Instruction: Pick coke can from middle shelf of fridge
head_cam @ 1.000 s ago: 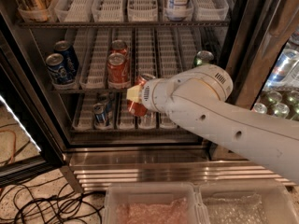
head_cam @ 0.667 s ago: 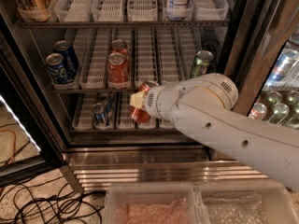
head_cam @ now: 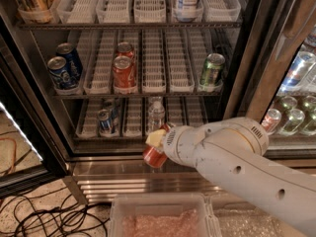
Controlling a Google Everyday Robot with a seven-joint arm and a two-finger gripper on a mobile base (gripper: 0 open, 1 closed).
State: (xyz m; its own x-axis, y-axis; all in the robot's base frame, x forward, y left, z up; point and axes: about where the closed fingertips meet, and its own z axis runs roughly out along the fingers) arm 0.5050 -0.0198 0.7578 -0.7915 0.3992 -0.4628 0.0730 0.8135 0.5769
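Observation:
My gripper (head_cam: 157, 149) is shut on a red coke can (head_cam: 154, 157) and holds it tilted, low in front of the fridge's ribbed steel base (head_cam: 118, 177), outside the shelves. A yellow fingertip (head_cam: 155, 138) shows over the can's top; the rest of the hand is hidden by my white arm, which reaches in from the right. On the middle shelf (head_cam: 154, 63), two more red coke cans (head_cam: 124, 73) stand one behind the other in a white lane tray, left of centre.
Two blue cans (head_cam: 62, 72) stand at the middle shelf's left end and a green can (head_cam: 212, 69) at its right. A clear bottle (head_cam: 156, 113) and a blue can (head_cam: 104, 121) sit on the lower shelf. A plastic bin (head_cam: 163, 216) lies below. Cables (head_cam: 44, 216) trail across the floor.
My arm has drawn back and down out of the fridge with the red can, from the lower shelf's front to the steel base. The green can is now uncovered.

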